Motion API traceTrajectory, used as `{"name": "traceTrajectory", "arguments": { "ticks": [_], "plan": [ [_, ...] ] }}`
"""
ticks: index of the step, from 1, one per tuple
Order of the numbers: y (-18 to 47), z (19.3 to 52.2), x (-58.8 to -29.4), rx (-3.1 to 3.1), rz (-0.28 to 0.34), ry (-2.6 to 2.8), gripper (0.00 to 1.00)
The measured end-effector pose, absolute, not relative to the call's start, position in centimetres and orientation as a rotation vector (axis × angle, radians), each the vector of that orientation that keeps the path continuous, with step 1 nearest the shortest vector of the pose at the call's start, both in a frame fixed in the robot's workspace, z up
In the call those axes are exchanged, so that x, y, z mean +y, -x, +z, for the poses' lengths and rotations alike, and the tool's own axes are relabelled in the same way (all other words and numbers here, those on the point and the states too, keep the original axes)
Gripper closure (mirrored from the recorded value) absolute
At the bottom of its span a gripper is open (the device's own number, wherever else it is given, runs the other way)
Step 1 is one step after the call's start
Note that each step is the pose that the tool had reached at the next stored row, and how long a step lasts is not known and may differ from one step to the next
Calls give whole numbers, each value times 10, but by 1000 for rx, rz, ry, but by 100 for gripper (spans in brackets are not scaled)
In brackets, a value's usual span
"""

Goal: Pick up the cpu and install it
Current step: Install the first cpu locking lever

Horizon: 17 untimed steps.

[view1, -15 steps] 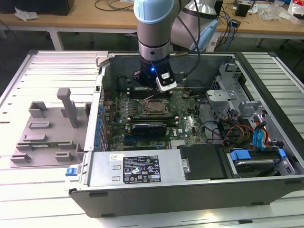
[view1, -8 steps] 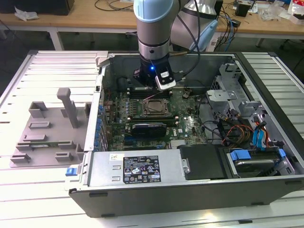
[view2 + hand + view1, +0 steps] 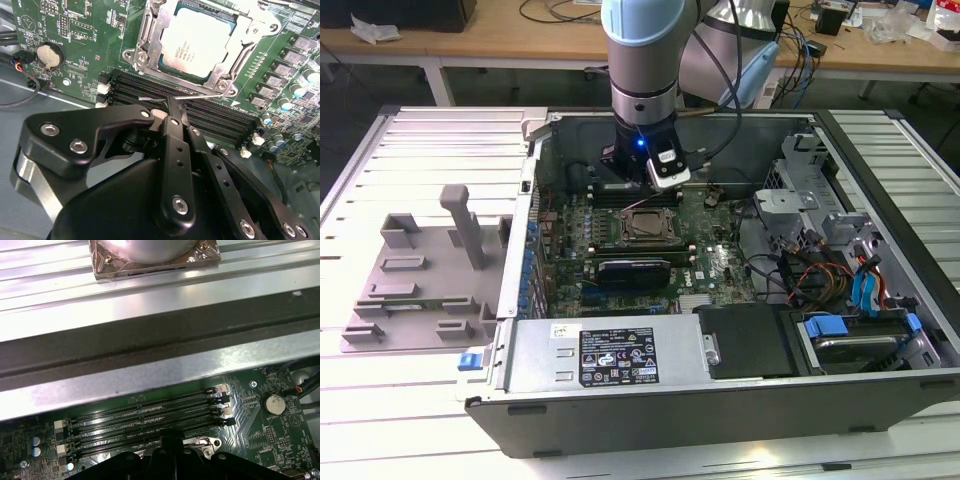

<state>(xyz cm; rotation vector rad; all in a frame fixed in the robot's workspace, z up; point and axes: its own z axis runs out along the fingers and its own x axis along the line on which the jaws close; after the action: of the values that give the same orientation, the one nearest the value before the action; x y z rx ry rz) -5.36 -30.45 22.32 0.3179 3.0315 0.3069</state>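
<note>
Closed is how the tool (image 3: 172,104) reads in the second wrist view: its fingers meet in 1 dark line with no gap and nothing between them. It hangs inside the open computer case (image 3: 720,400), which lies on the slatted worktop (image 3: 420,150) close to the near edge. A grey plastic fixture (image 3: 420,270) sits right beside the case, on its left in the exterior view.

The cpu (image 3: 197,42) is not in the tool. It lies flat in its socket near the middle of the motherboard (image 3: 90,30), silvery top up, with the metal socket frame (image 3: 145,35) down around its rim. The pick and the placing look done.

The step in hand seems to be securing the chip. The tool's tip stands over the 4 memory slots (image 3: 220,117) just beside the socket, right at the thin wire lever (image 3: 205,96) running along that side of the frame. Whether the tip touches the wire or sits just over it, I cannot tell, nor whether the lever is hooked.

If the lever is unlatched, locking it calls for a controlled push on the wire alone, down and under its catch. The tip should keep off the slots and the frame screws, and no load should go on the chip.
</note>
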Motion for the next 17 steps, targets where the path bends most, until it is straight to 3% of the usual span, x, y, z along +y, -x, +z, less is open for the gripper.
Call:
{"name": "traceTrajectory", "arguments": {
  "ticks": [17],
  "plan": [
    [56, 223, -303, 2989, 297, -527, 89]
  ]
}}
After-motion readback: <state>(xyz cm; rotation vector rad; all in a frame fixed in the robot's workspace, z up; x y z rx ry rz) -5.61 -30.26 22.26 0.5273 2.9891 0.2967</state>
